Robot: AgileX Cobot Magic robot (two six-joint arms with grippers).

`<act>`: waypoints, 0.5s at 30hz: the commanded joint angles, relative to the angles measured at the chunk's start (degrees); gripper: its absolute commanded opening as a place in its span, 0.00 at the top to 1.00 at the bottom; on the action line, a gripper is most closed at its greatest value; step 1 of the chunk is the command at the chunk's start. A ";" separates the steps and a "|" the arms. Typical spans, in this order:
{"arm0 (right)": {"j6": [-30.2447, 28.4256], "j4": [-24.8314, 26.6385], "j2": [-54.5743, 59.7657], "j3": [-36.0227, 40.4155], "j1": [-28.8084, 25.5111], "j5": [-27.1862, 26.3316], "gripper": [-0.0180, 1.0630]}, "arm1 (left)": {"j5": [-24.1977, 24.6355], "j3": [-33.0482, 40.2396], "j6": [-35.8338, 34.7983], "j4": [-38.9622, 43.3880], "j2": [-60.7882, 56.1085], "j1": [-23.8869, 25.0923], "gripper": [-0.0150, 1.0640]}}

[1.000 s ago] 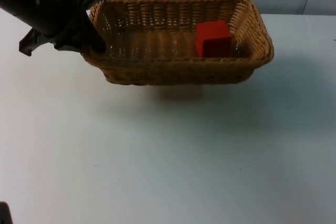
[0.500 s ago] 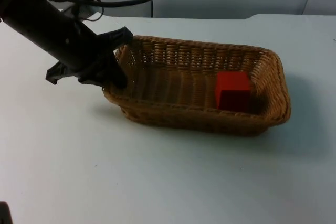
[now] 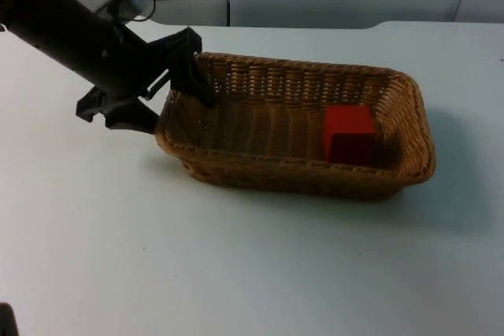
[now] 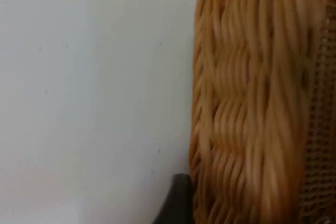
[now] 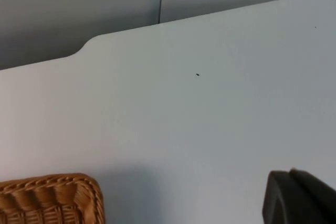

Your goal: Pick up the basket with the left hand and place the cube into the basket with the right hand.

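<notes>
Basket (image 3: 295,135) is sitting flat on the white table (image 3: 236,265) right now, a long woven wicker one, running across the middle of the top view with its shadow falling just off its right end. Red cube (image 3: 349,133) is already inside it, down on the basket floor near the right end, close to the end wall. Left gripper (image 3: 161,100) is at the basket's left end, and the fingers look spread apart on either side of that short wall, one finger (image 3: 193,76) reaching over to the inside and the other out by the table, so it doesn't look clamped on the rim. From the left wrist you get the wicker wall (image 4: 247,103) up close with bare table next to it. Right gripper (image 5: 299,198) is off to the side over the table, waiting, well apart from a basket corner (image 5: 58,198), and its fingers are shut with nothing between them. Grey partition wall (image 5: 79,9) is behind the table edge.
</notes>
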 commanded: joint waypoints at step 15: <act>1.13 -16.19 -2.50 -0.35 -0.36 -0.03 0.98 | 11.70 -24.87 -16.27 30.27 -10.72 0.97 0.99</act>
